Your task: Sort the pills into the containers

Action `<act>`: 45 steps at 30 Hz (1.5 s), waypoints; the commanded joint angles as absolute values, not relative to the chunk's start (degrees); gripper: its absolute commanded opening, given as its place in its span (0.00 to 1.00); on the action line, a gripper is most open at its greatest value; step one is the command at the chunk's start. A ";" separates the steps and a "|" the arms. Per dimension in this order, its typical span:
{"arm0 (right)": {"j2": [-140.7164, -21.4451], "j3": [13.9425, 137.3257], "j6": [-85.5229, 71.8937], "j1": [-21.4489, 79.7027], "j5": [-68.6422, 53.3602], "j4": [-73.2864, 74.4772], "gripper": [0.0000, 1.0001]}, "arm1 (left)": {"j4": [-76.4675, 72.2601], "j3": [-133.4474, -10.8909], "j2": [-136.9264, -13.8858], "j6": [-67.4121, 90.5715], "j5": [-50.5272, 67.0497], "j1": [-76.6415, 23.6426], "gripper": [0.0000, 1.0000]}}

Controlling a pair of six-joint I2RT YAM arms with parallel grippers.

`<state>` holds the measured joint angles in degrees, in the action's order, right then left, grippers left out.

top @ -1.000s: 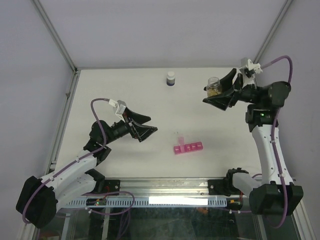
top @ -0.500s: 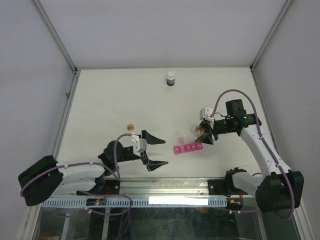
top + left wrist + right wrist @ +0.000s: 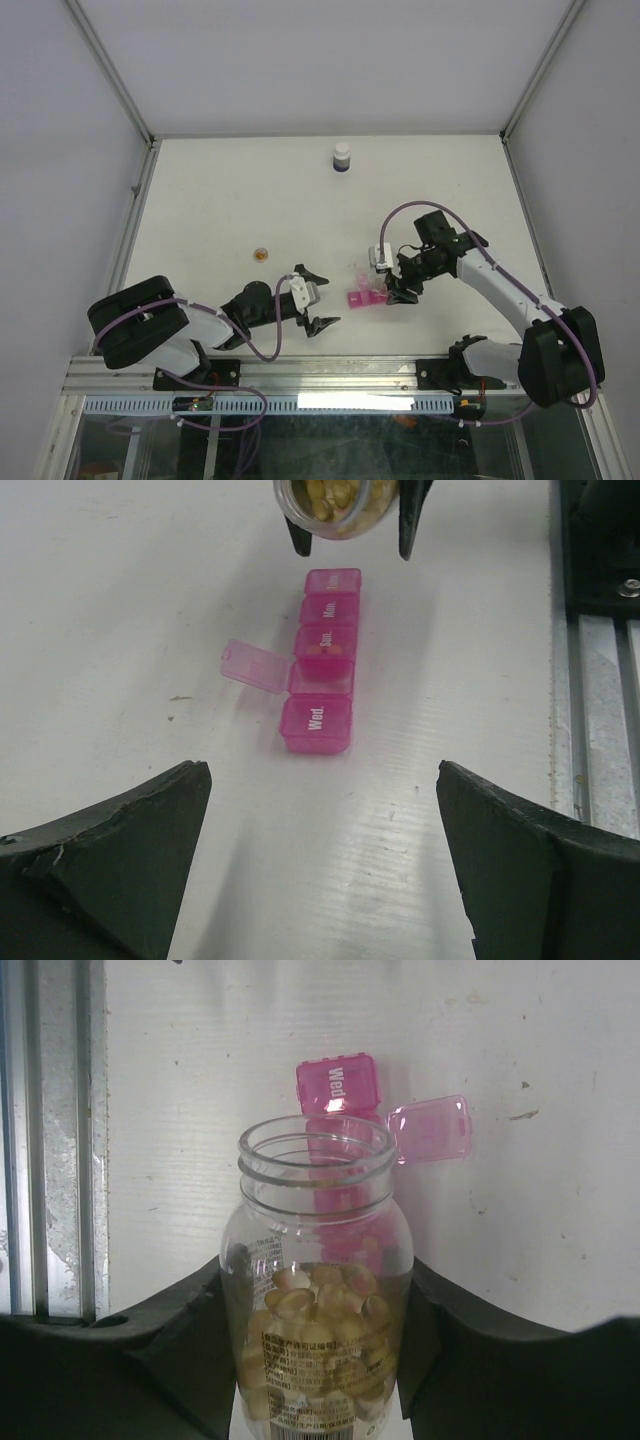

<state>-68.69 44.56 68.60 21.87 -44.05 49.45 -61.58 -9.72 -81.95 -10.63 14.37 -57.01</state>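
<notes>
My right gripper (image 3: 316, 1345) is shut on a small clear bottle (image 3: 318, 1290) with no cap, holding it tilted with its mouth over the pink containers (image 3: 337, 1082). The yellow-orange pills (image 3: 322, 1325) fill the bottle's lower half. In the left wrist view the containers (image 3: 318, 723) lie in a row with one lid (image 3: 255, 666) flipped open, and orange pieces show in the compartment marked Sun (image 3: 325, 652). My left gripper (image 3: 325, 870) stands wide open and empty, just left of the containers (image 3: 362, 298) in the top view. The right gripper (image 3: 396, 284) hangs over their right end.
A dark bottle with a white cap (image 3: 342, 157) stands at the back of the table. A small round orange cap (image 3: 261, 254) lies left of centre. The metal rail (image 3: 595, 700) runs along the near edge, close beside the containers.
The right arm has brought the bottle from the back right down over the containers. The left arm has swung down towards the near edge, its open gripper now pointing at the containers.
</notes>
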 commanded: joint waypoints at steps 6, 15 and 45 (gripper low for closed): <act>-71.02 45.83 62.53 26.57 -34.12 45.79 0.00 | -68.39 -7.91 -82.78 -11.22 9.18 -57.39 0.99; -73.41 45.48 60.20 29.18 -29.39 44.45 0.00 | -68.18 -5.85 -79.20 -9.97 9.79 -57.39 0.99; -75.95 46.46 57.51 33.86 -21.27 45.09 0.00 | -65.74 -3.74 -74.40 -8.61 9.41 -57.37 0.99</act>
<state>-75.64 44.56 58.59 32.97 -23.05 46.09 -64.10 -4.69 -75.85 -9.39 9.04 -57.01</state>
